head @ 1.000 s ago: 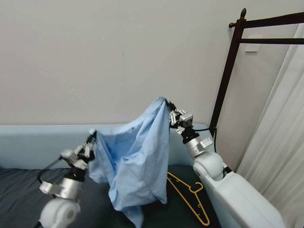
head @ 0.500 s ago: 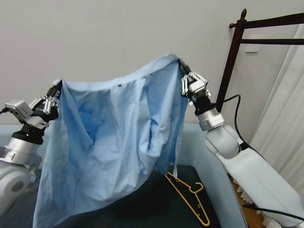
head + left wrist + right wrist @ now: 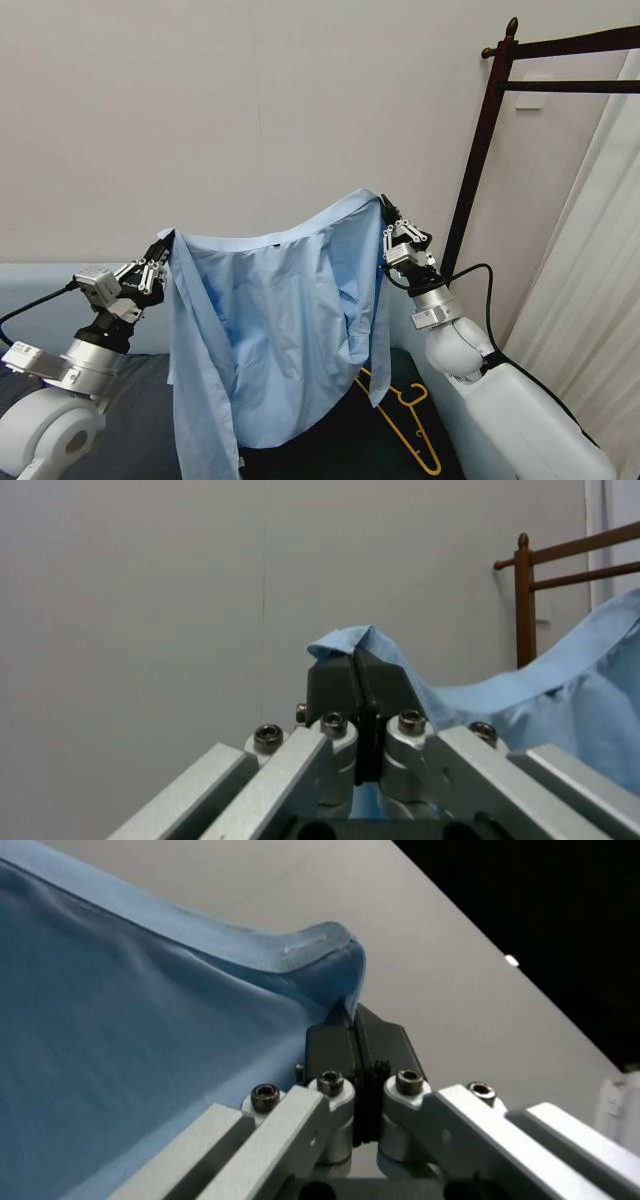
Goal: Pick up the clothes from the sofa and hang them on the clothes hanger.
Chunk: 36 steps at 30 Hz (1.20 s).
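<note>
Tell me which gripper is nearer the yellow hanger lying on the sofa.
Right. The right gripper, shut on the blue shirt, is up above the yellow hanger. The left gripper pinches the shirt's other corner, far across to the left.

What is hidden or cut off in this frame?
- Head view: the blue shirt hides one end of the yellow hanger and part of the sofa behind it.
- Head view: the wooden rack has top bars that run off the right edge; the right arm covers its lower part.
- Wrist views: the left gripper and right gripper are shut on the cloth; the closed jaws hide how deep it sits.
</note>
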Motion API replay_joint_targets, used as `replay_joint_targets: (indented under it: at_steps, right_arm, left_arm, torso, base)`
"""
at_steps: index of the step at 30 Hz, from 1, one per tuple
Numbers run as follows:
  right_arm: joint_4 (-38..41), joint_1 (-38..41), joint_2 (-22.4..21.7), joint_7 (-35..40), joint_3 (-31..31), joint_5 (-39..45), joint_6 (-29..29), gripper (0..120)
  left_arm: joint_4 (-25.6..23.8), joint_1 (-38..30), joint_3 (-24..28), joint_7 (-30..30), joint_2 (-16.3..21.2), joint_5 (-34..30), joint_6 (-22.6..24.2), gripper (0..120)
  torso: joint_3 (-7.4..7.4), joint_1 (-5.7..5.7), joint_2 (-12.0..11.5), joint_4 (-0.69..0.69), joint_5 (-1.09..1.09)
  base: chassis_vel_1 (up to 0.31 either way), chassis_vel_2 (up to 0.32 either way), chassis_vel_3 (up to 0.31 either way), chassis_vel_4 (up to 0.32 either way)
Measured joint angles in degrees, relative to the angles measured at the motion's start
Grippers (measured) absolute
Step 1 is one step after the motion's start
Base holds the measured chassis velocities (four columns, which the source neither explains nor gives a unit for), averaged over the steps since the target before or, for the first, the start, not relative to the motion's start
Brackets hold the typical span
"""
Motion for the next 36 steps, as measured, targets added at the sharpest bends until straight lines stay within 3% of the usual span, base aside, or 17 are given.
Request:
replay_joint_targets:
  at_steps: [6, 11, 17, 21, 36]
  right_arm:
    - [5.0, -5.1, 1.37, 3.24, 0.88, -0.68, -6.61, 0]
    - [10.15, -12.44, 1.72, 4.08, -3.22, 4.01, -11.69, 0]
    - [3.92, -17.06, 4.28, 3.95, -5.82, 4.35, -5.01, 0]
    - [-1.84, -18.52, 7.17, 2.04, -6.98, 10.4, -0.21, 0]
    - [-7.64, -19.85, 14.41, 2.21, -3.67, 11.34, 2.08, 0]
  left_arm:
    - [-1.84, 2.9, 0.39, -2.13, -2.25, 5.24, 0.97, 0]
    - [-1.51, 4.71, 1.21, -2.43, -3.52, 10.38, 0.57, 0]
    - [-0.09, 6.82, 3.55, -2.36, -5.39, 13.82, 0.01, 0]
    - [1.83, 7.98, 4.22, -2.04, -6.59, 17.04, 0.0, 0]
    - [4.7, 10.29, 3.14, -4.18, -8.83, 21.5, -0.95, 0]
  torso:
    - [0.0, 0.0, 0.0, 0.0, 0.0]
    - [-0.01, 0.0, 0.0, -0.01, -0.01]
    - [0.0, 0.0, 0.0, 0.01, -0.01]
    - [0.0, -0.01, 0.0, -0.01, -0.01]
    - [0.0, 0.0, 0.0, 0.0, -0.01]
  base:
    - [0.0, 0.0, 0.0, 0.0]
    - [0.0, 0.0, 0.0, 0.0]
    - [0.0, 0.0, 0.0, 0.0]
    - [0.0, 0.0, 0.0, 0.0]
    - [0.0, 0.0, 0.0, 0.0]
